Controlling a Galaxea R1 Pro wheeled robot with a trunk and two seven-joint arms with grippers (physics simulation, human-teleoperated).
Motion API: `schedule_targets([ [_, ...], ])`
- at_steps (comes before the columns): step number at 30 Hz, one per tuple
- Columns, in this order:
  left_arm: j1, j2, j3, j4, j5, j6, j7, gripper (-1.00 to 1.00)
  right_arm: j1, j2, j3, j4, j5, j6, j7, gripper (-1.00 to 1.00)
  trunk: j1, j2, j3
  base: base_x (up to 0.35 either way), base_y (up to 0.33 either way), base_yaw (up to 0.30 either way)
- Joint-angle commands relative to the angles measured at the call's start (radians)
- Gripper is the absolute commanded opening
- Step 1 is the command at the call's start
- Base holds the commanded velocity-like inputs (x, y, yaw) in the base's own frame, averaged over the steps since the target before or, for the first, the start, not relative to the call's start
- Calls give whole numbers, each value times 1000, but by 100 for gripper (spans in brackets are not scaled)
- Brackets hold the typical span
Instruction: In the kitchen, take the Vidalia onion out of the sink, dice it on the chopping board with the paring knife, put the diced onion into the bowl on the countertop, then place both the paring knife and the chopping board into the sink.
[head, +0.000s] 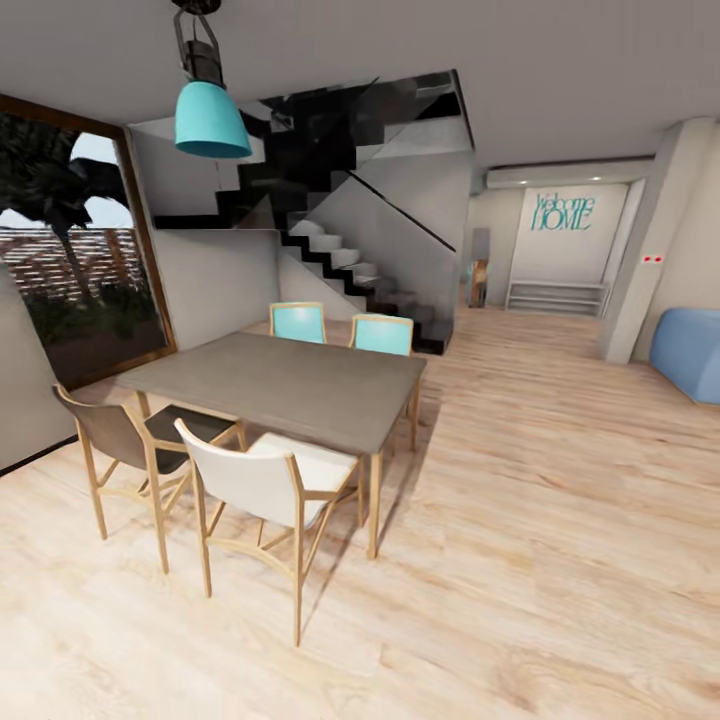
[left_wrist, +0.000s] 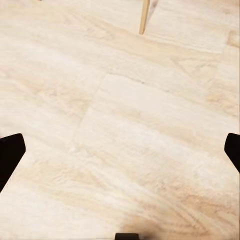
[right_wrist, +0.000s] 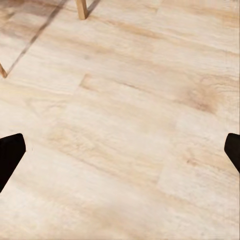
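With jaws spread wide and empty, the left gripper (left_wrist: 120, 150) and right gripper (right_wrist: 120, 150) are pointed down at pale wood floor (head: 560, 520), fingertips cropped at frame edges, while a grey dining table (head: 300, 385) is seen left of centre.

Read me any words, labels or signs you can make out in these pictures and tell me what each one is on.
"Welcome HOME": teal lettering on the white far wall past the staircase.
Two small red marks on the pillar: too small to read.
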Motion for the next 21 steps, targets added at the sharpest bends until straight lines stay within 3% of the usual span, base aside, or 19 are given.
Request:
schedule_targets([
  [1,0,0,1,-1,1,-1,0,100,-1,0,0,1,0,-3,0,100,0,0,-1,0,212,282],
  [12,0,0,1,-2,0,-1,0,100,-1,0,0,1,0,-3,0,100,0,0,-1,0,233,282],
  [21,0,0,1,-2,0,-1,0,100,-1,0,0,4,0,-4,0,100,0,0,-1,0,31,282],
])
